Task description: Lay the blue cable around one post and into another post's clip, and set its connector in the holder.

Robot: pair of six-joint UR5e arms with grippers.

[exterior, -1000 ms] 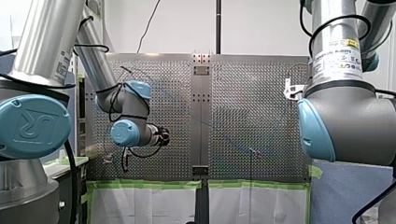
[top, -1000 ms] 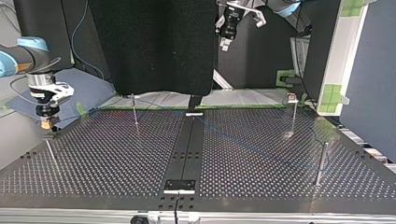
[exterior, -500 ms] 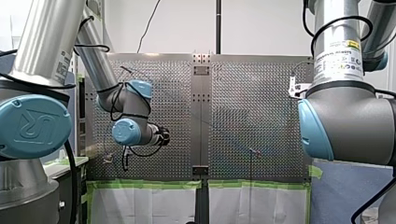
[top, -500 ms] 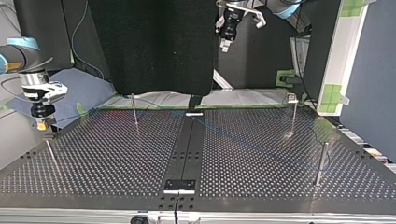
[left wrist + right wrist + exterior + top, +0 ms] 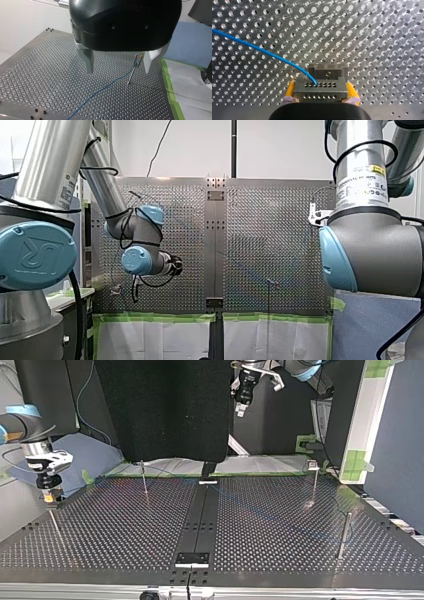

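Observation:
In the right wrist view my right gripper is shut on the grey connector, with a yellow pad on each side. The blue cable runs out of the connector's top face across the perforated plate. A grey holder sits just ahead of the connector. At the top view's left the same gripper hangs low over the plate's edge. My left gripper is open, high above the plate, over a thin post with a clip and the cable running to its top.
Thin posts stand on the plate: one near the back, one at the back right, a thicker one at the right edge. A dark centre strip splits the plate. Green tape lines its edge.
In the top view my right gripper drifted a little left, then back and slightly lower, still holding the connector. My left gripper barely rose and stays open.

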